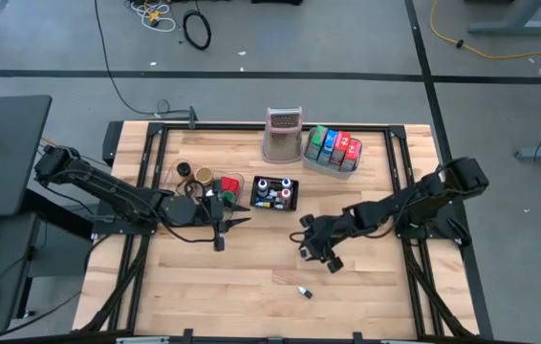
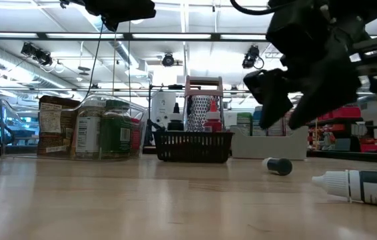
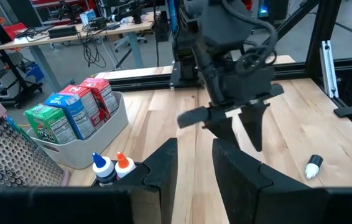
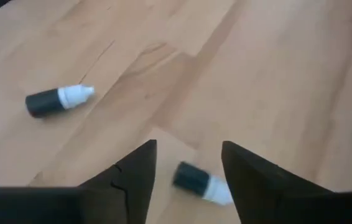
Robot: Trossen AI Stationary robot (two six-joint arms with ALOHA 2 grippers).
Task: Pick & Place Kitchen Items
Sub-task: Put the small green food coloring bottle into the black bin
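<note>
Two tiny bottles lie on their sides on the wooden table. One bottle (image 4: 199, 181) lies below and between the open fingers of my right gripper (image 4: 188, 167), which hovers above it (image 1: 316, 250) without touching. The other bottle (image 4: 58, 99), dark with a white tip, lies nearer the table's near edge (image 1: 304, 291). My left gripper (image 1: 237, 222) is open and holds nothing, beside the black mesh basket (image 1: 275, 193) that holds more colour-capped bottles (image 3: 111, 165). Red, blue and green packets (image 3: 70, 115) stand in the grey tray (image 1: 333, 150). Lidded jars (image 2: 102, 137) sit in the clear tub.
The tall silvery box grater (image 1: 284, 134) stands at the far edge between the clear tub (image 1: 204, 180) and the tray. Bare wood stretches along the near half of the table. The two grippers are close together near the table's middle.
</note>
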